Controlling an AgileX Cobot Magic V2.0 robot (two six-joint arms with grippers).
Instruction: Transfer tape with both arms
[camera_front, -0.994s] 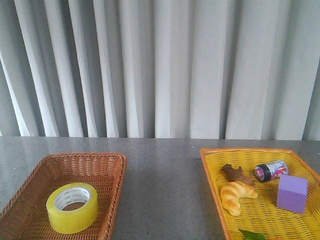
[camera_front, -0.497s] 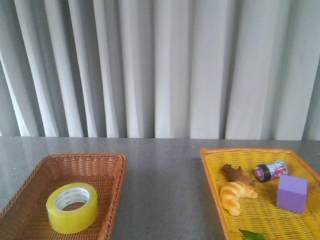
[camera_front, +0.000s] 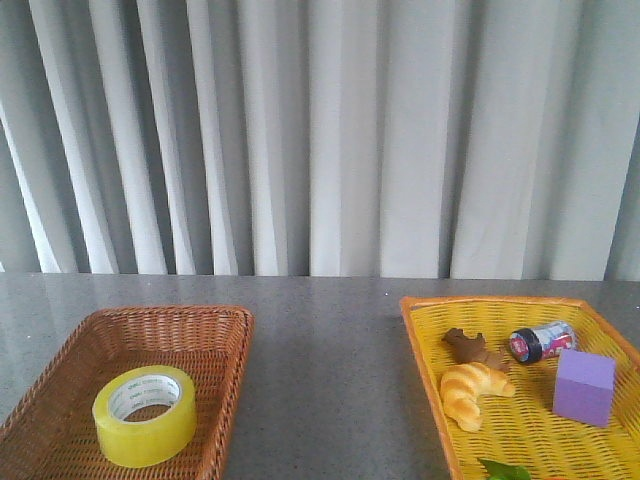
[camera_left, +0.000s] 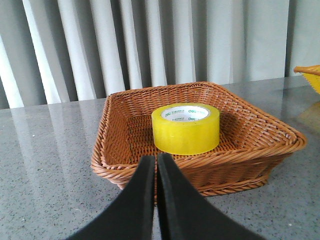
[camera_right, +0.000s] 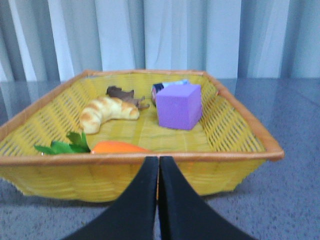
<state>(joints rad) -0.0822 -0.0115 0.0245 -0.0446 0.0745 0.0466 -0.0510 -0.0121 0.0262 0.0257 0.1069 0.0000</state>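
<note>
left hand (camera_left: 156, 165) clenched, empty, low over the surface (camera_left: 45, 165), just outside the near wall of the brown basket (camera_left: 240, 165). straight ahead, inside, the tape (camera_left: 186, 128), lying flat, core axis upright. right hand (camera_right: 158, 167) also clenched, facing the yellow basket (camera_right: 235, 145), well apart from the tape. left one clearly nearer.

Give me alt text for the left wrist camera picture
A wide roll of yellow packing tape lies flat in a brown wicker basket on a grey stone table. The black left gripper is shut, just outside the basket's near rim.
</note>
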